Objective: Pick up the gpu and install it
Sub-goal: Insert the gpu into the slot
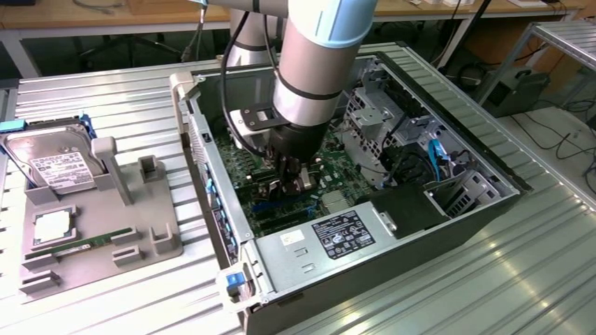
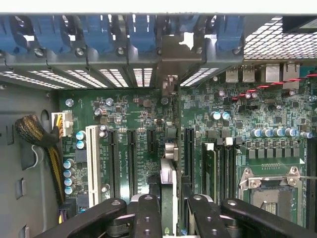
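1. Gripper (image 2: 168,208) sat low inside the computer case (image 1: 484,202), clamped on the card (image 2: 168,183) — held edge-on over the green board (image 2: 143,119), between slots.
2. Card looked light, stiff, fragile — best held by its edges, not its parts.

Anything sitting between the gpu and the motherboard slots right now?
Nothing visible. The gripper holds the gpu edge-on over the motherboard, between the long black slots, which look bare. The spot directly under the card is hidden by the card itself.
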